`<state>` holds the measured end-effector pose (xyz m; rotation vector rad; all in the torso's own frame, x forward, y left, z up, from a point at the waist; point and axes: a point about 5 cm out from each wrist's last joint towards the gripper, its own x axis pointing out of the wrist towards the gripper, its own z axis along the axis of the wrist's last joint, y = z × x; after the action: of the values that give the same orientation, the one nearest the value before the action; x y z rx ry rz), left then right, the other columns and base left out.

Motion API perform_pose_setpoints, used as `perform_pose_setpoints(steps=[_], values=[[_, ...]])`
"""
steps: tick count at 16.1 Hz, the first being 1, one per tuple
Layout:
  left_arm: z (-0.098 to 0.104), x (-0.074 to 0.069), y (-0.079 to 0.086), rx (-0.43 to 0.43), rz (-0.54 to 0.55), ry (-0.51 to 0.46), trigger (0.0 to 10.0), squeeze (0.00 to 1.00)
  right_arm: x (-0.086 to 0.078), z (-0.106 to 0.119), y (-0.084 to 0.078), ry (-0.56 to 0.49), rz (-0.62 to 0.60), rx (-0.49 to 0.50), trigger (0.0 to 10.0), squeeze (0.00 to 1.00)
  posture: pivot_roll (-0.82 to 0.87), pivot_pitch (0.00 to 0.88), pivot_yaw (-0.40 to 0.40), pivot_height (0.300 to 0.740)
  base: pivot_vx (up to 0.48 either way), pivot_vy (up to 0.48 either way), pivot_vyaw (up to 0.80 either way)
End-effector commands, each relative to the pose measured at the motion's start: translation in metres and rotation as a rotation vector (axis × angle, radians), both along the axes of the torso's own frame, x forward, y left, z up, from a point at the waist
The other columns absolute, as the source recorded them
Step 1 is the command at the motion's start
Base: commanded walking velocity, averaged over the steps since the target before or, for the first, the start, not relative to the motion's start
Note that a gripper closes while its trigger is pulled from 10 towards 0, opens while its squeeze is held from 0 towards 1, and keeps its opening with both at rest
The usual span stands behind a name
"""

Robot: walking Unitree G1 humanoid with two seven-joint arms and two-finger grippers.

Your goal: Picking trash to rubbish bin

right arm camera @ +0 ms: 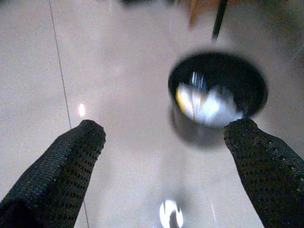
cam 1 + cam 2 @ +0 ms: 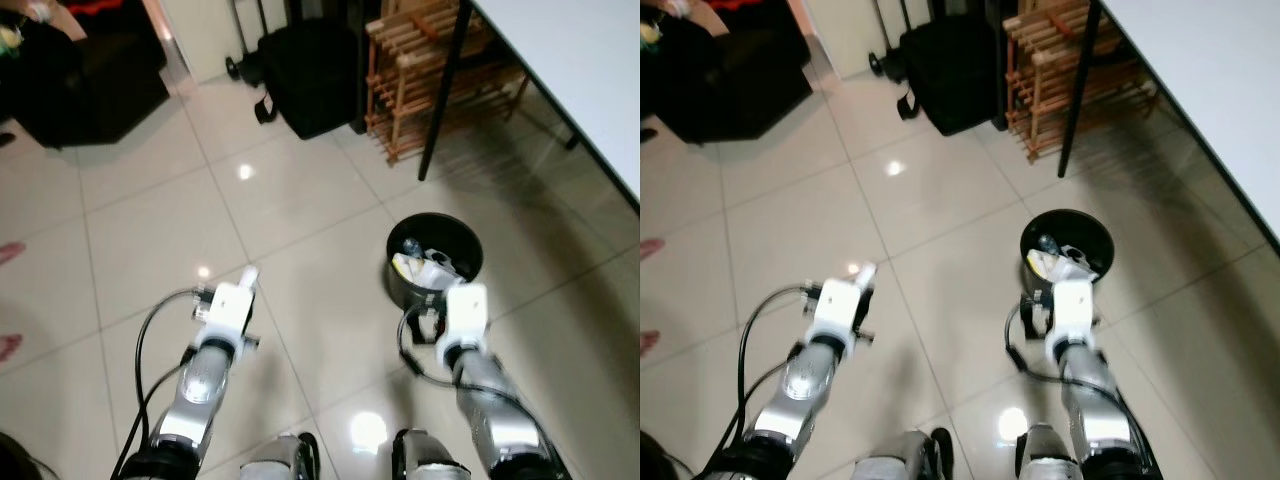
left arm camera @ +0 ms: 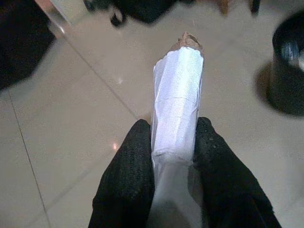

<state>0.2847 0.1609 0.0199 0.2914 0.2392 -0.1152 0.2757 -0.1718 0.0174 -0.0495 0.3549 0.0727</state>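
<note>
left end effector [image 3: 173,156] | grips white folded wrapper [image 3: 176,95], brown torn tip

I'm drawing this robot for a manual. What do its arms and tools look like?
Both arms are shiny silver cylinders ending in white boxy wrist blocks, with black cables looping beside each. The left tool and right tool each have two long black fingers with a finely dotted, textured surface and rounded tips.
</note>
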Motion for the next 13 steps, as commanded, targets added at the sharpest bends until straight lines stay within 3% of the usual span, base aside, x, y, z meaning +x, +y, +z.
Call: perform_pose_setpoints(steps=[1, 3, 7, 10, 13], values=[[-0.02, -0.014, 0.004, 0.025, 0.005, 0.086, 10.0, 0.0, -0.014, -0.023, -0.003, 0.095, 0.016, -0.018, 10.0, 0.0, 0.03, 0.259, 0.128, 0.74, 0.266, 0.0, 0.0], [-0.041, -0.028, 0.011, 0.034, 0.032, 0.187, 10.0, 0.0, -0.029, -0.046, -0.01, 0.21, -0.008, -0.026, 10.0, 0.0, 0.04, 0.262, 0.125, 0.74, 0.266, 0.0, 0.0], [-0.062, -0.048, 0.014, 0.054, 0.051, 0.304, 10.0, 0.0, -0.053, -0.071, -0.016, 0.342, -0.036, -0.025, 10.0, 0.0, 0.04, 0.271, 0.118, 0.74, 0.269, 0.0, 0.0], [-0.066, -0.052, 0.015, 0.059, 0.052, 0.328, 10.0, 0.0, -0.059, -0.077, -0.016, 0.383, -0.05, -0.005, 10.0, 0.0, 0.04, 0.272, 0.12, 0.74, 0.269, 0.0, 0.0], [-0.065, -0.05, 0.014, 0.068, 0.04, 0.326, 10.0, 0.0, -0.06, -0.079, -0.017, 0.395, -0.069, 0.013, 10.0, 0.0, 0.04, 0.271, 0.123, 0.74, 0.268, 0.0, -0.68]])
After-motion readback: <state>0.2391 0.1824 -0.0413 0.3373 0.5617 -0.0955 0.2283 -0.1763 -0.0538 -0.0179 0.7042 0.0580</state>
